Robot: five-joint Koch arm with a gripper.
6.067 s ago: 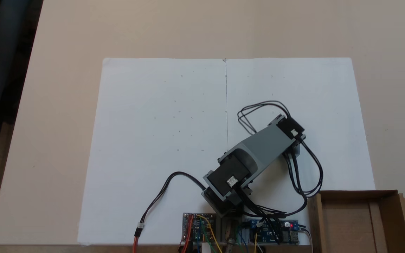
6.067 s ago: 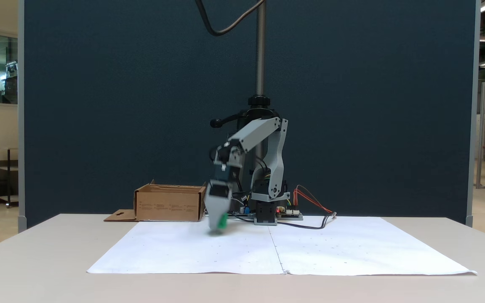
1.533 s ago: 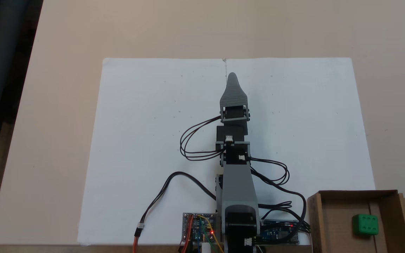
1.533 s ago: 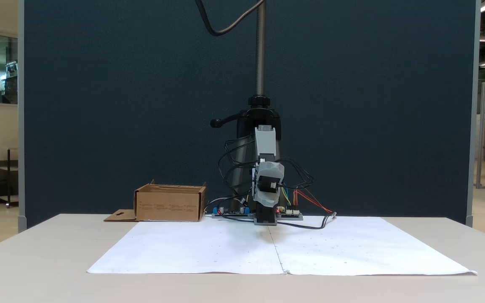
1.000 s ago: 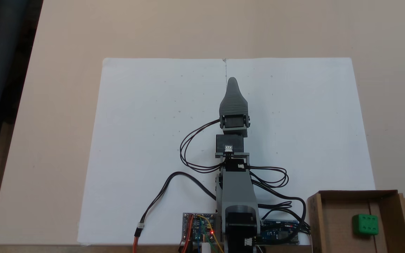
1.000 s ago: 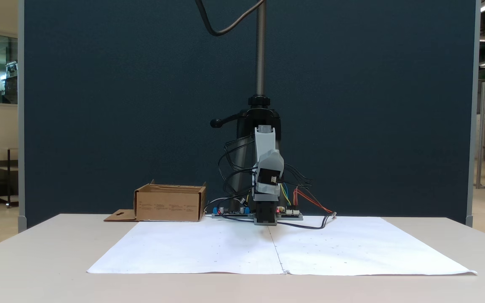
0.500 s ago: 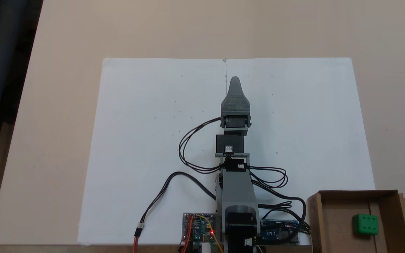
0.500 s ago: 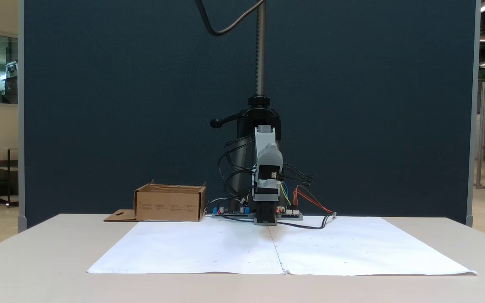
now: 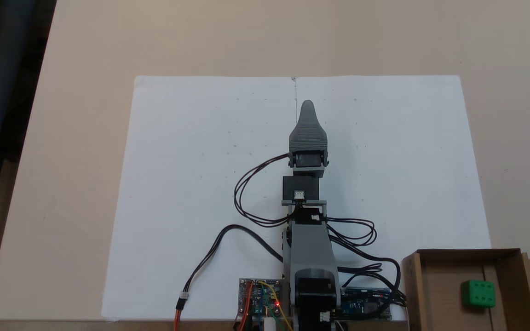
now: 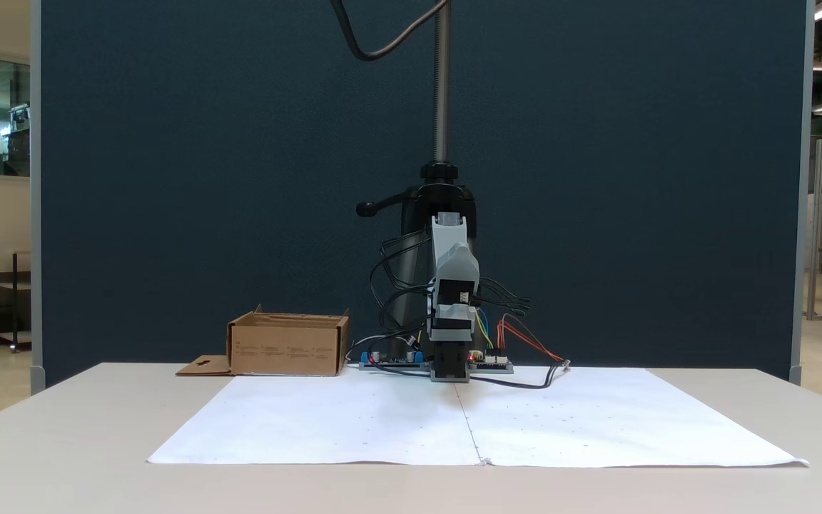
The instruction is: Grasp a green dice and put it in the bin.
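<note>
Your gripper [image 9: 307,105] points straight out over the white paper [image 9: 191,184], along its centre line and away from the arm's base, and it carries nothing. Seen from above, its two jaws lie one over the other, so only a single grey tip shows. In the fixed view from the front [image 10: 456,275] it faces the camera end-on, so I cannot tell whether it is parted or closed.

The green dice [image 9: 478,293] is well off to the gripper's right and far back toward the base in the fixed view from above. It lies flat on the floor of the bin [image 9: 444,285], near the wall with the flap. It is apart from the gripper entirely. From the front, the bin [image 10: 287,346] stands on the left of the picture, with its walls hiding the inside.

By my reading the drop is done, and the step in hand is simply parking the arm. To do that well:

- Keep the arm on the paper's centre line; do not swing toward the bin, where the cables [image 9: 361,257] loop close to the cardboard wall.
- Fold down slowly so the gripper does not tap the worktop [image 9: 246,41] or drag the paper.
- Leave the dice alone; it sits well inside the walls and needs no nudge.
- Check that the loose black cables do not snag on the circuit boards [image 9: 260,296] by the base as the joints fold.
</note>
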